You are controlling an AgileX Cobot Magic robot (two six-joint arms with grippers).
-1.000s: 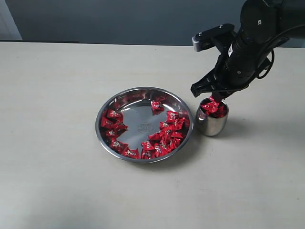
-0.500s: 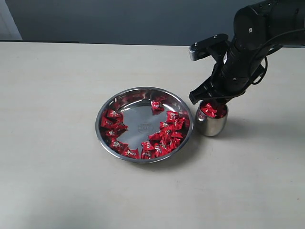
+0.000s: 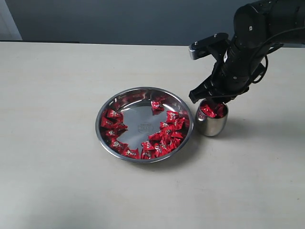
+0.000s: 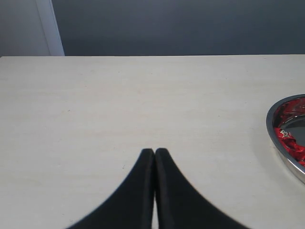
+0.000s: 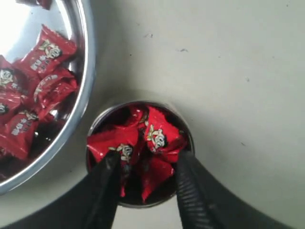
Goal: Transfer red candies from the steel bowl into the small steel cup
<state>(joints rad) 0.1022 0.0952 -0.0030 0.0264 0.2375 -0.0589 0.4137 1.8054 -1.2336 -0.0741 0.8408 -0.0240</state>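
The left gripper point(image 4: 154, 153) hangs over bare table point(image 4: 95, 105) left of the dish, its fingers pressed together on nothing. The steel bowl point(image 3: 98, 125) sits mid-table. The red candies point(image 3: 164, 137) in it lie in two clusters against its left and right inner walls, leaving the centre bare. Just beside the bowl's right rim stands the small steel cup point(image 3: 212, 125), heaped with candies to the brim. The right gripper point(image 5: 147, 160) sits directly over the cup's mouth, fingers spread either side of the heap and pinching nothing that I can make out. Assessment: this is the drop-off step of a transfer. The next move calls for a straight lift clear of the heap, then a swing left to the bowl's nearer cluster. The cup has little room left.
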